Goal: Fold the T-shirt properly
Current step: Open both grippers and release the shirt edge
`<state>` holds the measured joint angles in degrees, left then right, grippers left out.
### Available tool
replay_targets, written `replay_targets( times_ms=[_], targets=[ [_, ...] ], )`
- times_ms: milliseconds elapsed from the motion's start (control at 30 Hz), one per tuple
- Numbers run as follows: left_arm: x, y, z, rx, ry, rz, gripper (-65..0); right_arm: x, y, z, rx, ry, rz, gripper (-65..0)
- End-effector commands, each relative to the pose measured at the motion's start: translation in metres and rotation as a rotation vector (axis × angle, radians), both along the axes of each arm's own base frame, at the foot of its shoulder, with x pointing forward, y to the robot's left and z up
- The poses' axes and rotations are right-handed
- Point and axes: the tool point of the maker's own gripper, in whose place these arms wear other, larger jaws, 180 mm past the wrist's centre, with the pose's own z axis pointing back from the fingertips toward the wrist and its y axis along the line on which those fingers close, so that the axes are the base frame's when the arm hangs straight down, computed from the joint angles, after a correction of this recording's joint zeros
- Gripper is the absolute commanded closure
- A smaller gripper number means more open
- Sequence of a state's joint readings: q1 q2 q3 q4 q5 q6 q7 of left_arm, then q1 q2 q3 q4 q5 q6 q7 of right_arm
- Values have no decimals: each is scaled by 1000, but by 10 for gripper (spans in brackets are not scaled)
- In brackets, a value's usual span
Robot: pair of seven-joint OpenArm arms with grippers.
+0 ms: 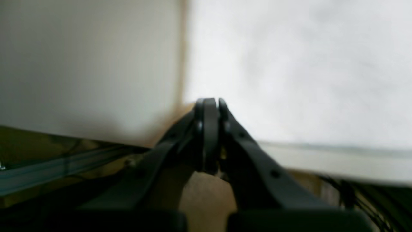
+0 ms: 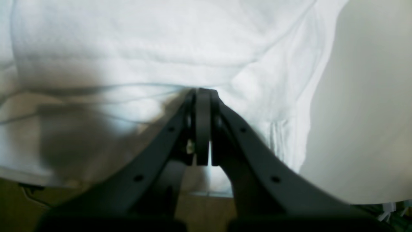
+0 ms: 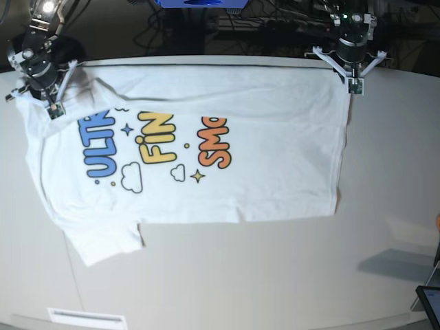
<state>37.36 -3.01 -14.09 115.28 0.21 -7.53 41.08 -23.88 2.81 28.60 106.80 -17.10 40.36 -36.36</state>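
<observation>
— Lying print-up across the bench (image 3: 275,275), the T-shirt (image 3: 275,165) has one folded edge.
— Both clenched: right end effector (image 3: 51,110) grasping its shoulder, left end effector (image 3: 355,86) the hem corner. Lift evenly, together.

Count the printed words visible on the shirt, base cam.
3. On the T-shirt: blue "ULTR" nearest the right gripper, yellow "FIN" in the middle, orange "SM" toward the left gripper. A fold hides their last letters.

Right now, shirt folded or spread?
Partly folded: the T-shirt lies print-up, far edge doubled over, cutting off the word ends; one sleeve out.
</observation>
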Motion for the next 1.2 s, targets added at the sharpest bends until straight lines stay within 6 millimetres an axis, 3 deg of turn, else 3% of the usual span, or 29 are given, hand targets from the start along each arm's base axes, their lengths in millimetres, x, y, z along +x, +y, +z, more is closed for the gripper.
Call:
replay_targets(
  times_ms=[0, 133, 367, 467, 600, 767, 900, 1067, 1167],
  targets=[
    [4, 4, 10, 21, -29, -3, 0, 6, -5, 11, -25, -34, 2, -3],
    [7, 4, 14, 24, -46, -5, 0, 19, -6, 33, -59, -93, 11, -3],
    [33, -5, 25, -26, -132, 7, 0, 36, -14, 50, -99, -123, -7, -3],
    [51, -9, 33, -69, -189, 10, 0, 48, -40, 68, -171, -163, -63, -3],
    [80, -8, 50, -72, -272, 7, 0, 88, -64, 104, -241, -265, -86, -10],
    [122, 14, 82, -3, -315, -12, 0, 141, -95, 124, -237, -307, -145, -87],
    [145, 37, 106, 62, -317, -9, 0, 178, -107, 111, -183, -263, -134, -189],
    [160, 55, 114, 98, -315, 0, -7, 217, -94, 91, -27, -253, -77, -338],
    [162, 67, 102, 101, -276, 17, -97, 237, -84, 88, 38, -248, -31, -461]
  ],
)
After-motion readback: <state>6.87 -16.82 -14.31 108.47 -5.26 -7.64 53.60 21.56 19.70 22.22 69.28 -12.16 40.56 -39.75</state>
